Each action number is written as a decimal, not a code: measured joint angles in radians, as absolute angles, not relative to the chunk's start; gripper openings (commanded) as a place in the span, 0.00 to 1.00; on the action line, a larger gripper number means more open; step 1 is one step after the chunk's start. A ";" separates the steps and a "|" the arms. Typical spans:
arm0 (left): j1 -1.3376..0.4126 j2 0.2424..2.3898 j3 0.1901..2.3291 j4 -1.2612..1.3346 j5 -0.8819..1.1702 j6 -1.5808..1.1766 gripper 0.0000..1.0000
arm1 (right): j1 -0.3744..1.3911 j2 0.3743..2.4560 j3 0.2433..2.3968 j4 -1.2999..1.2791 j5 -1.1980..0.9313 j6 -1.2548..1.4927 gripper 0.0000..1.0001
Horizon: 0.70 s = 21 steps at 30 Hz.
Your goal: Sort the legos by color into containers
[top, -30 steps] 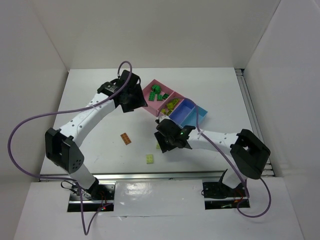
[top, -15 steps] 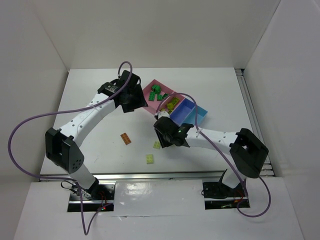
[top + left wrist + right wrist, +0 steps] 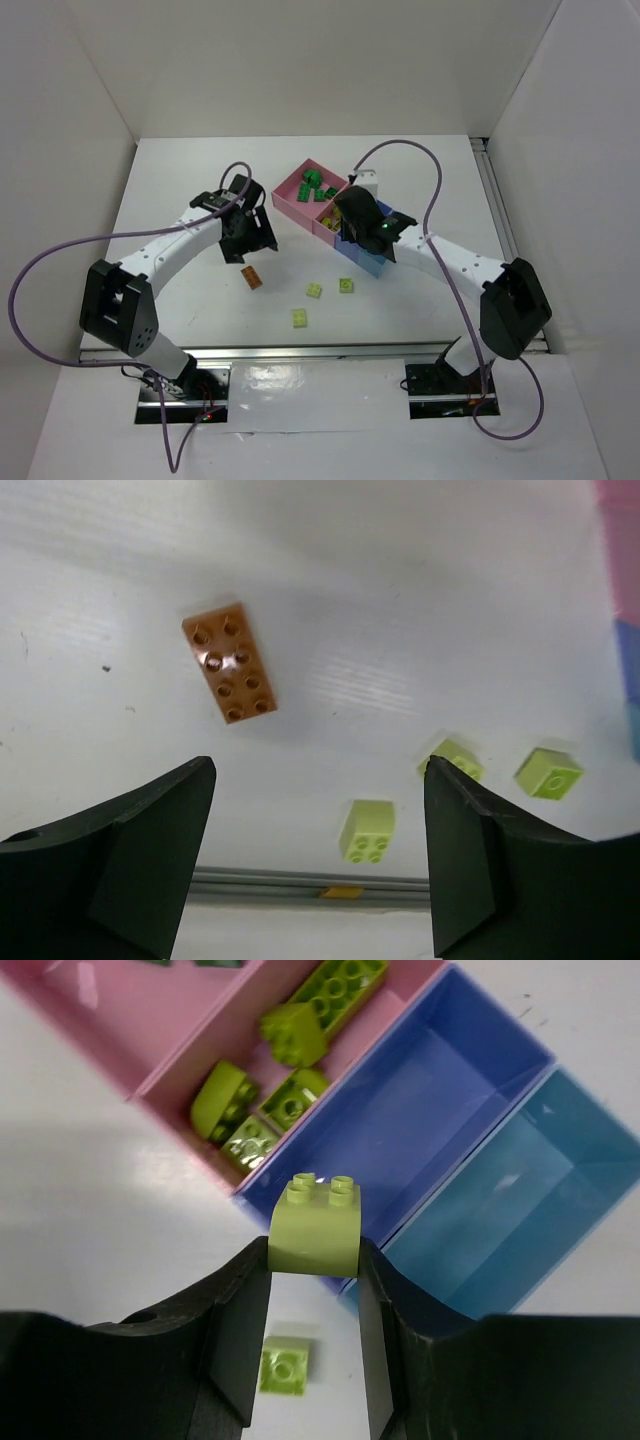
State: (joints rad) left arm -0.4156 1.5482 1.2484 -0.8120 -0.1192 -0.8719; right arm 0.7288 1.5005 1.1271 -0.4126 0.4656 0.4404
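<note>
Enclosure: plain white walls (image 3: 330,60) on three sides of a white tabletop (image 3: 180,190), with a metal rail (image 3: 320,352) along its near edge. Purple cables (image 3: 60,250) loop off both arms. The four joined bins stand in a slanted row right of centre, toward the far edge. The first pink bin (image 3: 296,187) holds dark green bricks (image 3: 315,185), and the second pink bin (image 3: 175,1075) holds lime bricks (image 3: 290,1035). The periwinkle blue bin (image 3: 430,1090) and light blue bin (image 3: 520,1190) show bare floors in the right wrist view. The right jaws are clamped on a lime brick (image 3: 315,1230), studs up, held above the near end of the periwinkle blue bin. The left jaws stand wide apart, gripping nothing, above the tabletop left of centre. An orange-brown brick (image 3: 230,661) lies flat on the surface just ahead of them. Three loose lime bricks (image 3: 314,290) (image 3: 346,286) (image 3: 299,318) lie apart from one another near the middle of the near edge, right of the orange-brown one.
</note>
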 measured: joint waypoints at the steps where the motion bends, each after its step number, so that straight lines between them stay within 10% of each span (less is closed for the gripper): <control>1: -0.416 1.545 1.222 -0.814 -0.111 -0.875 0.87 | 0.708 1.517 1.132 -0.404 0.471 0.441 0.40; 7: -0.416 1.535 1.156 -0.817 -0.100 -0.895 0.91 | 0.627 1.616 1.152 -0.376 0.462 0.454 0.79; 21: -0.377 1.525 1.194 -0.838 -0.146 -0.894 0.91 | 0.838 1.408 1.002 -0.397 0.443 0.533 0.79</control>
